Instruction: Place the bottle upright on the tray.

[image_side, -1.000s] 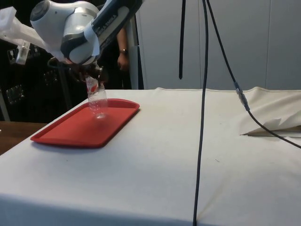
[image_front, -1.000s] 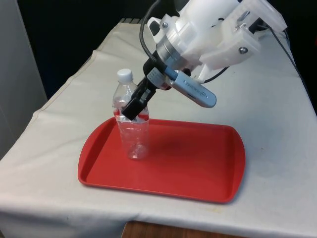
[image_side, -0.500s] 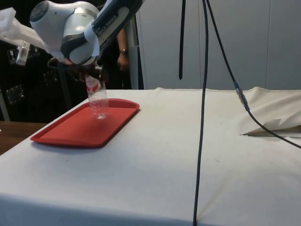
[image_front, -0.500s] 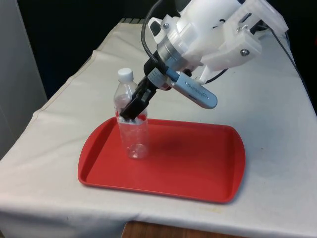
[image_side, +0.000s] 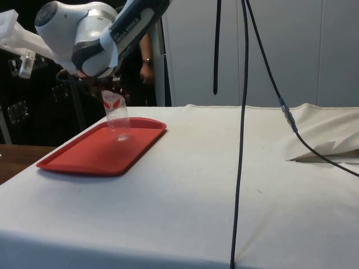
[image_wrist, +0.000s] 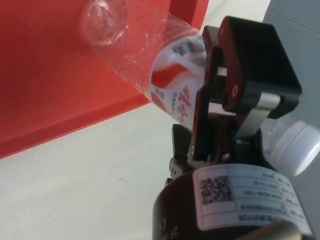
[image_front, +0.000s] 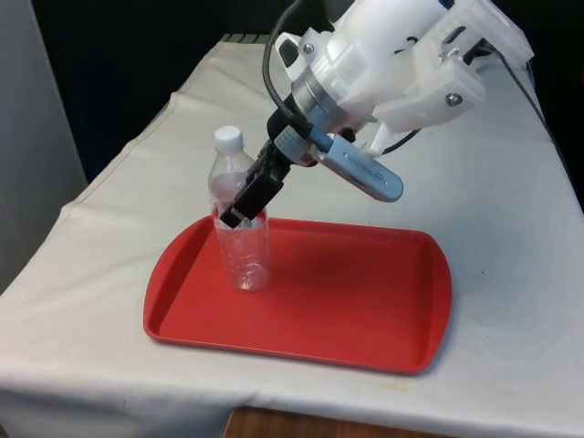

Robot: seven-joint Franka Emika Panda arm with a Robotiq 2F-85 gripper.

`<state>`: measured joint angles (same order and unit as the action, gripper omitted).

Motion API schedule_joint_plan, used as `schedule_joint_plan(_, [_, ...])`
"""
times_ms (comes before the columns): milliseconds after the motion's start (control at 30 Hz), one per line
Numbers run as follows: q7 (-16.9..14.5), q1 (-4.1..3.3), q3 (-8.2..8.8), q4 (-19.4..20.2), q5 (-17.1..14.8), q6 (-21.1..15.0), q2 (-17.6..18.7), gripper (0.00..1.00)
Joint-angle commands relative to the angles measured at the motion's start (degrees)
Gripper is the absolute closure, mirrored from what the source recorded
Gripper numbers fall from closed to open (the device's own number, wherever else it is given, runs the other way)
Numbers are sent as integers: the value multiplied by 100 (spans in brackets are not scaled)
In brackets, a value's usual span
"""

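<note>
A clear plastic bottle (image_front: 243, 260) with a white cap (image_front: 228, 139) and a red-and-white label stands upright on the red tray (image_front: 365, 310), near its end at the front view's left. My black gripper (image_front: 237, 208) straddles the bottle's upper body from the side, jaws spread, one finger in front of the label and the other hidden behind it. In the side view the bottle (image_side: 118, 120) stands on the tray (image_side: 84, 154) under the gripper (image_side: 111, 89). The wrist view has one finger (image_wrist: 240, 75) beside the label, with the bottle (image_wrist: 130, 45) standing on the tray (image_wrist: 45, 75).
The tray lies near the table's front edge on the white cloth (image_front: 511, 237). A black cable (image_side: 241, 140) hangs down in the side view, and a cloth fold (image_side: 331, 148) rises at its right. A person (image_side: 147, 56) stands behind the table.
The fingers have spread apart from the bottle's label, the front one shifting outward. The bottle has straightened slightly and stays standing on the tray.
</note>
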<state>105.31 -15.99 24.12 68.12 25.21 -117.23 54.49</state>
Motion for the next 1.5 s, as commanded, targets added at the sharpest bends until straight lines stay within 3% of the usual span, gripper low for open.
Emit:
schedule_joint_plan(0, [29,-11,-11,-11,-6,23,0,0])
schedule_joint_plan(900, [23,17,-63,-218,-34,327,-235,0])
schedule_joint_plan(1467, [52,120,-223,-172,-138,321,-573,0])
